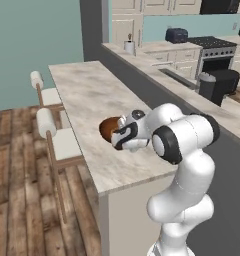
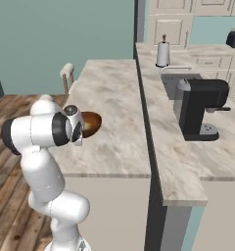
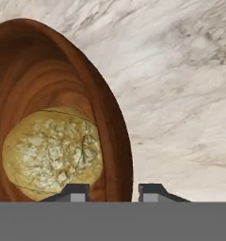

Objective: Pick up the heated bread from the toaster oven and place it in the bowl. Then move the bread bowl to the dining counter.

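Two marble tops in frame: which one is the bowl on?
The bowl sits on the dining counter, the lower beige-marble top with the stools beside it. The higher worktop across the dark divider carries the black coffee machine, not the bowl.

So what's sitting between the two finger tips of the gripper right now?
In the hand view, the bowl's brown rim runs between the gripper's finger tips, one inside by the heated bread, one outside over the dining counter.

Both base cameras looked forward and down from behind the arm — sharing the marble surface (image 1: pixel 87 95); the hand camera sat close over the bowl (image 3: pixel 110 122).
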You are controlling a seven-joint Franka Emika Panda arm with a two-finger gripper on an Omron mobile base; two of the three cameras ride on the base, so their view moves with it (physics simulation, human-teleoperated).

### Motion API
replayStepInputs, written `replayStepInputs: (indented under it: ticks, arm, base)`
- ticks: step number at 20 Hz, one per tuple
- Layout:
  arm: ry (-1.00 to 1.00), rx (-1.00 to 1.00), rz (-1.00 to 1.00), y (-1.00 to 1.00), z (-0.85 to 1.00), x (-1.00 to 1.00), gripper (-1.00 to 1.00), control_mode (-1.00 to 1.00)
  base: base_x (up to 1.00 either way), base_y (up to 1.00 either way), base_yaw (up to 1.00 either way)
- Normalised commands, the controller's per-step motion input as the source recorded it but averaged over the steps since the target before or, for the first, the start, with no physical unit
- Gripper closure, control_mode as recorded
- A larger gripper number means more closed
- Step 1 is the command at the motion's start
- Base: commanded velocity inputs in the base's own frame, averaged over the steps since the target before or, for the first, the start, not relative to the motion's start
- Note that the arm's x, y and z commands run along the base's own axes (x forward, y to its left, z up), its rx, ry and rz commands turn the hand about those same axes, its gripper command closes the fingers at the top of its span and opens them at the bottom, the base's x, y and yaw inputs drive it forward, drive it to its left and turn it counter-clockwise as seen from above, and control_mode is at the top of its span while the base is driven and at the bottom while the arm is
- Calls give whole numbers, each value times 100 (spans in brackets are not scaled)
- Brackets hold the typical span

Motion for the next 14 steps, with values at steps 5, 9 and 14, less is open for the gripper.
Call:
replayStepInputs:
  ticks: [5,9,14]
  arm:
    - [-6,0,-12,1,82,-43,-100,-100]
    - [-26,0,-6,0,100,-89,-100,-100]
    - [-30,0,-1,0,96,-100,-100,-100]
  base:
    - [0,0,0]
    - [0,0,0]
    - [0,0,0]
